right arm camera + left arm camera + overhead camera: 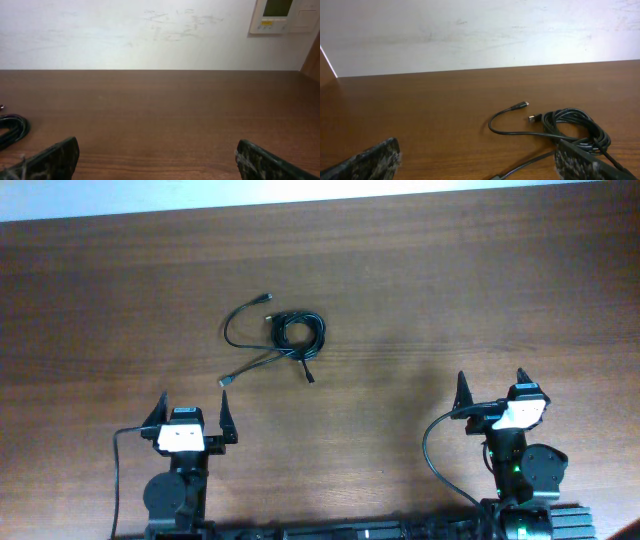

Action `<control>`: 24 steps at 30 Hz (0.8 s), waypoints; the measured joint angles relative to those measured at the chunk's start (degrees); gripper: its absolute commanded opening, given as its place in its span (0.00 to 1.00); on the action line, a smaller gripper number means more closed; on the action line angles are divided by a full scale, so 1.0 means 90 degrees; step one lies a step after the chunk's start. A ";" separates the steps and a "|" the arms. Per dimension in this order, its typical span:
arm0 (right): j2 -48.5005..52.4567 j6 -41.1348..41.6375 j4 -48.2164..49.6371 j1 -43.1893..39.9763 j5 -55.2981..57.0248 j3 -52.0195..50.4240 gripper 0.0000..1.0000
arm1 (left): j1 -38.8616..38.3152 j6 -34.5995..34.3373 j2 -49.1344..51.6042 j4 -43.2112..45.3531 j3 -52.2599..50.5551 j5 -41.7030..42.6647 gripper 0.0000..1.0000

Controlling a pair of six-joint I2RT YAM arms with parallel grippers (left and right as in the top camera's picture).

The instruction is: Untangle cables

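- On worktop point(450, 270), left of centre, ahead of left claw point(192, 402): bunched cables point(278, 332), plug ends loose.
- Spread wide and empty: left claw, right claw point(490, 377).
- Advisable: pinch one free plug end, draw away from coil.

Brown wooden table point(450, 270), white scuffed wall point(150, 35), wall-mounted control panel point(282, 15)

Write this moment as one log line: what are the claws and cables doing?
left claw: open, empty | right claw: open, empty | cables: bunched on table, untouched, nearer left claw
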 measured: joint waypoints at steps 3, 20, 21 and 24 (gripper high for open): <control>0.0000 0.0000 -0.0002 0.0000 0.0000 0.0000 0.99 | 0.0000 -0.0046 0.0000 0.0017 0.0000 0.0279 0.99; 0.0000 0.0000 0.0000 0.0000 0.0000 0.0000 0.98 | -0.0005 -0.0131 0.0000 0.0024 0.0000 0.0763 0.99; 0.0000 0.0000 0.0000 0.0000 0.0000 0.0000 0.99 | -0.0005 -0.0129 0.0000 0.0024 0.0000 0.0763 0.99; 0.0000 0.0000 0.0000 0.0000 0.0000 0.0000 0.98 | -0.0005 -0.0131 0.0000 0.0024 0.0000 0.0765 0.99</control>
